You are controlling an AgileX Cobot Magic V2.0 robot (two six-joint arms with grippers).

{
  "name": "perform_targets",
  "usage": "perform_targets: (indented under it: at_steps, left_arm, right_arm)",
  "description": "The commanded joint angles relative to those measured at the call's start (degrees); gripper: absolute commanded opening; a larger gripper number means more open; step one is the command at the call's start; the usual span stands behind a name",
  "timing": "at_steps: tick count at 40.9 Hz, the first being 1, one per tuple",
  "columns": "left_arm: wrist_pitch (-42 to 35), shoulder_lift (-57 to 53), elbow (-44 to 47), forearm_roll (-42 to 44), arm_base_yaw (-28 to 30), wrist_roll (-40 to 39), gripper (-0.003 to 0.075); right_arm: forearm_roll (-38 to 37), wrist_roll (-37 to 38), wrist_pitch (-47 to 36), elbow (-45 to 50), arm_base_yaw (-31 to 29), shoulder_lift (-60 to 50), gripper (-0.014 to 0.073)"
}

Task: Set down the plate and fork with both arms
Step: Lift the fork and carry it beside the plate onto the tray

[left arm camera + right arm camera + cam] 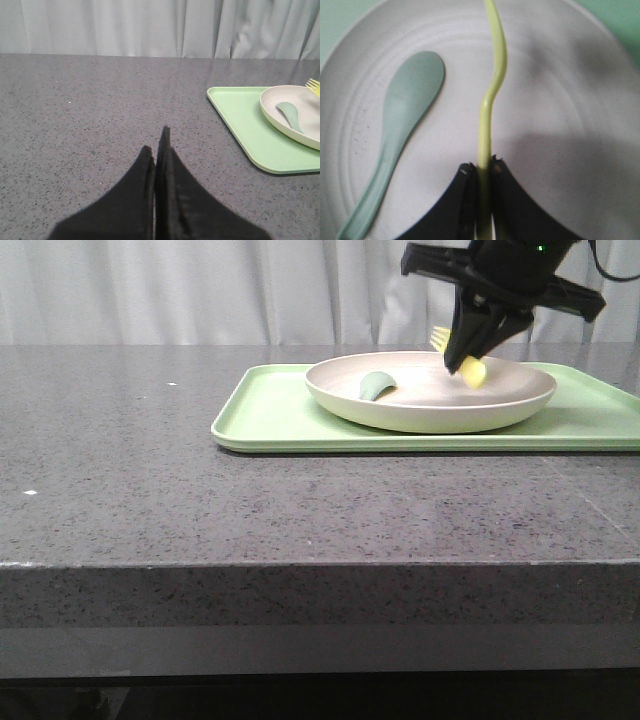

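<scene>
The fork (492,95) is pinched between the fingers of the right gripper (470,352) and held above the plate (430,400). In the front view its pale yellow tines rise behind the gripper and its other end shows below the fingers, over the plate's right half; whether that end touches the plate cannot be told. In the right wrist view the thin handle runs out from the clamped fingers across the plate's centre.

The plate sits on a light green tray (270,410), which lies flat on the grey speckled table (200,510), toward the right rear. A grey-green spoon (400,130) lies inside the plate, on its left half, apart from the fork.

The left gripper (157,150) is well apart from the tray, over bare table, its fingers pressed together with nothing between them.
</scene>
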Motion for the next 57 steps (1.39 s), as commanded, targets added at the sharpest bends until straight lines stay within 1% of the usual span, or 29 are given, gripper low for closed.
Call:
perform_targets:
  at_steps: [1,6,12,20,26,34,51,55,57]
  left_arm:
    - [-4.9,0.5,-1.6,-0.2,0.1,-0.6,-0.0018]
    - [-4.9,0.5,-1.6,-0.2,0.1,-0.6,-0.0018]
    - [-4.9,0.5,-1.6,-0.2,0.1,-0.6,-0.0018]
    - [-4.9,0.5,-1.6,-0.2,0.1,-0.6,-0.0018]
    - [-4.9,0.5,-1.6,-0.2,0.1,-0.6,-0.0018]
    - [-4.9,0.5,-1.6,-0.2,0.1,-0.6,-0.0018]
    - [-4.9,0.5,-1.6,-0.2,0.1,-0.6,-0.0018]
    - [-4.9,0.5,-1.6,-0.2,0.1,-0.6,-0.0018]
    - [-4.9,0.5,-1.6,-0.2,0.1,-0.6,-0.0018]
  right_arm:
    - [-0.5,-0.1,-0.6,-4.9,-0.5,-2.7,0.0056]
    - [-2.6,-0.1,1.5,-8.3,-1.8,-2.7,0.0056]
    - [-6.1,-0.1,5.5,-10.8,-4.7,-2.7,0.0056]
    - [-10.2,-1.2,9.9,-10.8,-9.2,-2.7,0.0056]
    - [-10.9,-2.3,11.3,-9.9,-11.4,-2.5,0.0056]
    - [-10.9,-3.2,12.1,-8.1,-11.6,-0.2,0.0056]
    - [-11.2,-3.2,12.7,-8.1,-11.6,3.9,0.0062]
    - [-11.9,-3.2,12.7,-8.1,-11.6,4.1,0.0094]
    - [-12.2,-3.2,12.7,-8.1,-11.6,4.1,0.0136]
